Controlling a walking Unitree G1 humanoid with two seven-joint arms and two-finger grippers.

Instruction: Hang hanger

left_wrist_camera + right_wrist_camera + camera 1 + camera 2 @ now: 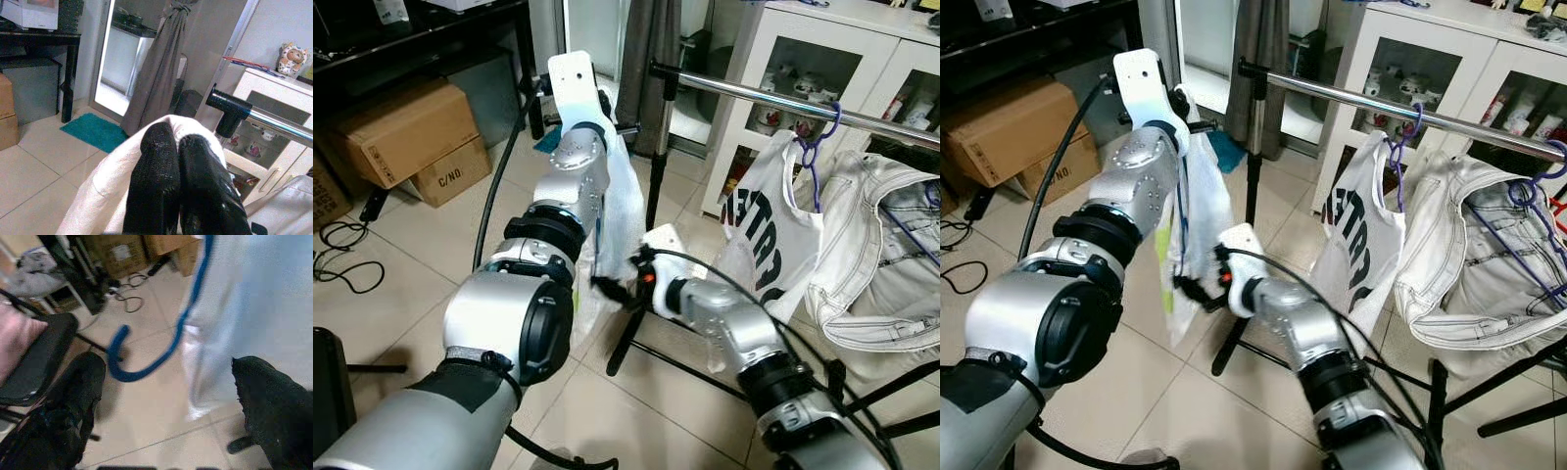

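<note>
Two claws are working one white garment — left claw [178,191] pinching it shut, just beside the rail's [754,96] near end; right claw [166,396] gaping wide below, blue hanger [161,340] dangling between.

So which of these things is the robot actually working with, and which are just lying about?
Part of the job:
- left gripper, shut on the white garment
- right gripper, open by the blue hanger
- clothes rail

Just there:
- cardboard boxes
- printed shirt
- pale jacket
- white cabinet
- teal mat
</note>
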